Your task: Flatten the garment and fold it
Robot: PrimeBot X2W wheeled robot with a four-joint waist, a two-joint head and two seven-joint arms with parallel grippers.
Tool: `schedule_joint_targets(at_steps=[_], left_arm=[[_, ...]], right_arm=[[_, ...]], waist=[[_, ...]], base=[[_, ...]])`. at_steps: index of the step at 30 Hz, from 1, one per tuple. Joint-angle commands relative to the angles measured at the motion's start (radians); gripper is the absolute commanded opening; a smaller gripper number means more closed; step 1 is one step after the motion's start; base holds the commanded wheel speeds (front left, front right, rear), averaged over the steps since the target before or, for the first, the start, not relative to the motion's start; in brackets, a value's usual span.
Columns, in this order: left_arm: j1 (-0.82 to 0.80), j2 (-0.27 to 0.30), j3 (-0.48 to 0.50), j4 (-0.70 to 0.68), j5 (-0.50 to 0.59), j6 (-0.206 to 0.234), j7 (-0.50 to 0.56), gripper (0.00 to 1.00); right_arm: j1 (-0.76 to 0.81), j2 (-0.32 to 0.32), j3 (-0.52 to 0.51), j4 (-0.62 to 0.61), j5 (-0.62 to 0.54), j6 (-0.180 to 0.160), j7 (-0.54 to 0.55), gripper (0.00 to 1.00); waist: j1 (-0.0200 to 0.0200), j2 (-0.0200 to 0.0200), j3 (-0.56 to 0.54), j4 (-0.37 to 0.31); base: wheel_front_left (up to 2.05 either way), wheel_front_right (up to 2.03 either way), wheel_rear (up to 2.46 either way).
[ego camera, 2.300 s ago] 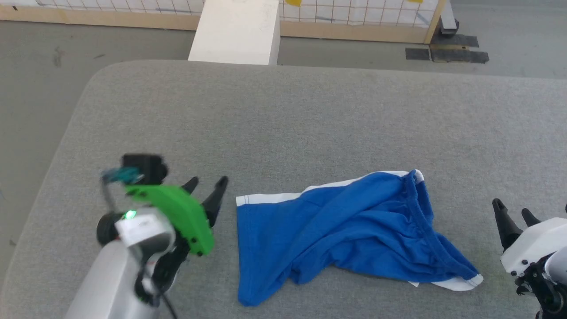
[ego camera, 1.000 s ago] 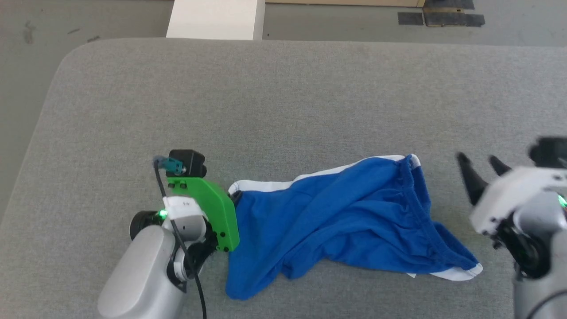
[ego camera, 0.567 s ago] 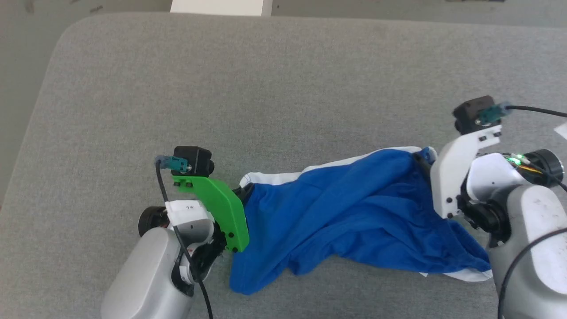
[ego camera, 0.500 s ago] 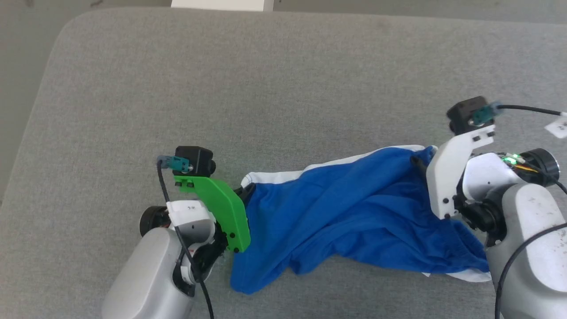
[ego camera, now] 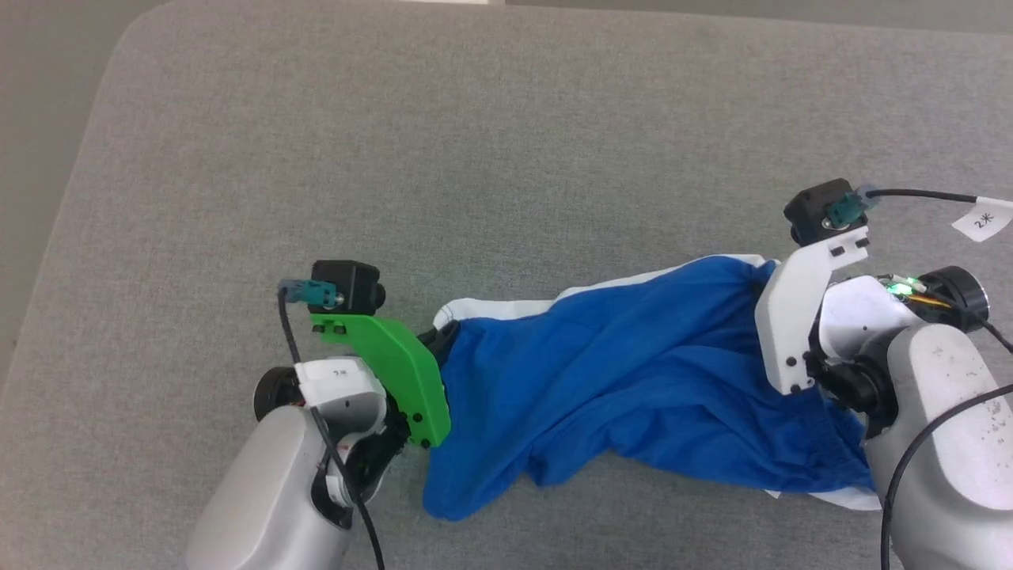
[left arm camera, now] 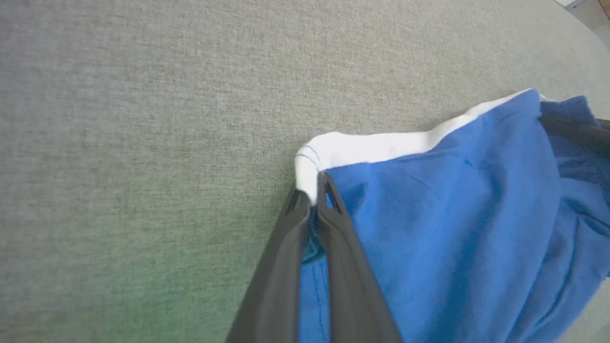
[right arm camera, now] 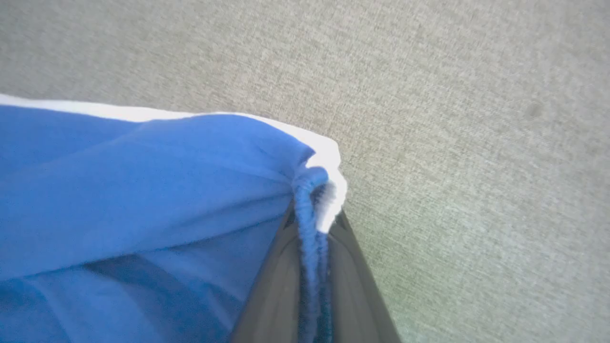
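The garment (ego camera: 625, 380), bright blue shorts with white trim, lies rumpled between my two arms on the grey padded table (ego camera: 475, 158). My left gripper (left arm camera: 310, 197) is shut on the white-edged corner of a leg hem (left arm camera: 310, 159); in the head view its fingertips show past the green wrist bracket (ego camera: 392, 364). My right gripper (right arm camera: 312, 221) is shut on the gathered blue waistband (right arm camera: 307, 200) at its white corner, hidden in the head view by the white wrist bracket (ego camera: 795, 317). The cloth between the two grips sags in folds.
The table's rounded far-left corner (ego camera: 134, 32) and left edge drop to bare floor (ego camera: 32, 119). A black cable with a white tag (ego camera: 981, 218) trails from the right wrist camera.
My right gripper swung in from the right onto the waistband corner and shut on it. The left gripper shut on the hem. The camera tilted down, shifting the whole picture.
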State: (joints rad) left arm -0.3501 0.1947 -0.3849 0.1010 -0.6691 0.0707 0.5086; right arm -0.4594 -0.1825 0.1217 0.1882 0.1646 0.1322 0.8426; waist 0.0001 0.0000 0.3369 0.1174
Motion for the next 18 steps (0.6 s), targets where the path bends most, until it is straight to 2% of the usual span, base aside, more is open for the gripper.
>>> schedule_joint_targets(at_steps=[1, 8, 18], left_arm=[[-0.012, -0.002, 0.009, 0.002, -0.008, -0.005, -0.015, 0.0], [-0.046, -0.006, 0.061, -0.006, -0.043, -0.018, -0.065, 0.0], [-0.229, 0.033, 0.144, -0.031, -0.041, -0.014, -0.097, 0.0]], right_arm=[[-0.011, -0.005, 0.0, 0.002, 0.014, -0.002, -0.019, 0.0], [-0.031, -0.002, 0.003, -0.023, 0.104, -0.002, -0.078, 0.0], [-0.154, 0.006, -0.074, -0.066, 0.272, -0.002, -0.137, 0.0]], waist=[[-0.0001, 0.0, -0.023, -0.01], [-0.0001, 0.0, -0.116, -0.032], [-0.0001, 0.0, -0.268, -0.077]], base=[[0.0, 0.0, 0.0], [0.0, 0.0, 0.0], [0.0, 0.0, 0.0]])
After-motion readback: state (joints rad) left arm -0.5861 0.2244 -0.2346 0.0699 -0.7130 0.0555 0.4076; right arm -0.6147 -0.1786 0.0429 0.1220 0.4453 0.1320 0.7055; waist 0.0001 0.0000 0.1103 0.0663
